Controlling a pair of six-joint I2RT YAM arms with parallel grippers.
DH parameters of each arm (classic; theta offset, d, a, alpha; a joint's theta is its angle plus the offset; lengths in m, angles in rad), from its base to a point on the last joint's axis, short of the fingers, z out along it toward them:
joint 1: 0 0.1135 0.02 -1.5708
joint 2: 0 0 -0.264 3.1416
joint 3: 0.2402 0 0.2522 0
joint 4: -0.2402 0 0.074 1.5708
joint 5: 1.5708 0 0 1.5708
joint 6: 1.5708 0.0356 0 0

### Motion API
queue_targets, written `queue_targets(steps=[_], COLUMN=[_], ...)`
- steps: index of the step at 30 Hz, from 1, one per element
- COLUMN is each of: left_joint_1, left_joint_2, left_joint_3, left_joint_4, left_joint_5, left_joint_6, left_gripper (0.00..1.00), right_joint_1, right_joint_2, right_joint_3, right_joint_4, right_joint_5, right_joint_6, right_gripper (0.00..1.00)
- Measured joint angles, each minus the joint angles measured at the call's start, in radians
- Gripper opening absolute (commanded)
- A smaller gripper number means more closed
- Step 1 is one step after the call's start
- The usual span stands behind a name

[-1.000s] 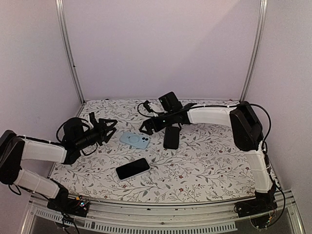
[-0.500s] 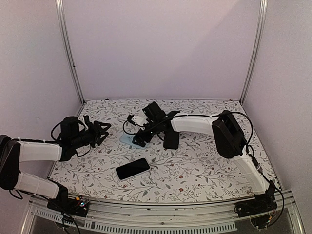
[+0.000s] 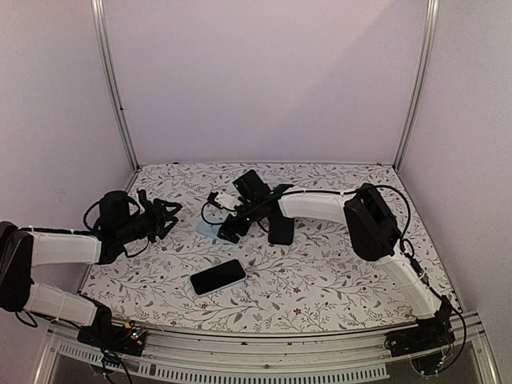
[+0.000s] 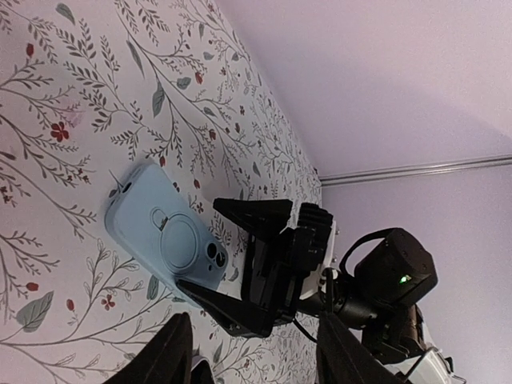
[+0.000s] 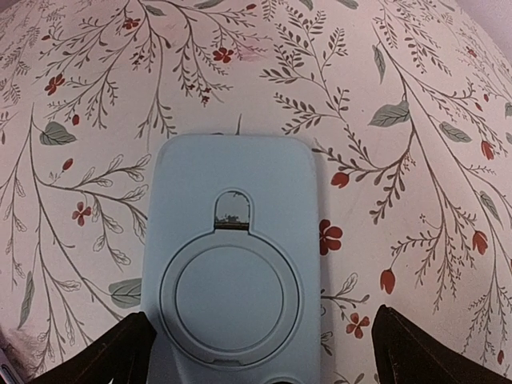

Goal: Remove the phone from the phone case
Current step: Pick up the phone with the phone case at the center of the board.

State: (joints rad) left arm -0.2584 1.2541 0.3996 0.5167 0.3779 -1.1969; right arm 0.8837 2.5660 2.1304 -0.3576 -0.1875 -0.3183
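Jaws on your right gripper (image 3: 227, 230) stand wide apart and are lowered over the pale blue phone case (image 5: 232, 240), one finger to each side of its near end. The views do not show whether either finger touches it yet. That wide spread suits the case's width: closing from here would pinch it across its long edges.

The case lies back-up on the floral-patterned tabletop (image 3: 344, 272), towards the left of the middle, with its round ring holder (image 5: 230, 298) facing the camera. In the left wrist view dark lenses fill the camera cut-out, so the phone is probably inside, screen down, though you cannot confirm that.

Your left gripper (image 3: 164, 214) hovers just left of the case, pointing at it, jaws partly apart and empty. It looks placed to brace or peel the opposite edge once the right side has a hold.

A black glossy smartphone (image 3: 218, 277) lies screen-up nearer the arm bases, apart from the case. A slim black rectangular object (image 3: 281, 228) sits just right of the right gripper; what it is cannot be told.

Expect the smooth case to slide on the cloth if only one side presses.
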Motion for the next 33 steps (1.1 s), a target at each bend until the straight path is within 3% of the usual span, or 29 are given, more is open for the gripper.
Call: queue_targets(steps=[23,26,31,33], left_joint_1=[0.001,0.002,0.002,0.002], left_joint_2=[0.003,0.003,0.003,0.003], left_joint_3=[0.008,0.008,0.008,0.008], left_joint_4=[0.001,0.001,0.001,0.001], left_joint_5=[0.011,0.012,0.018,0.020], left_joint_6=[0.000,0.000,0.000,0.000], left_gripper=[0.54,0.54,0.54,0.54], right_joint_1=[0.033,0.037,0.039,0.040], right_joint_2=[0.040,0.040,0.040,0.040], right_joint_3=[0.023,0.023,0.029,0.034], right_joint_4=[0.017,0.019,0.021,0.013], right_joint_5=[0.018,0.031,0.040,0.043], right_joint_6=[0.005,0.010,0.028,0.037], right_gripper=[0.97,0.86,0.52,0.46])
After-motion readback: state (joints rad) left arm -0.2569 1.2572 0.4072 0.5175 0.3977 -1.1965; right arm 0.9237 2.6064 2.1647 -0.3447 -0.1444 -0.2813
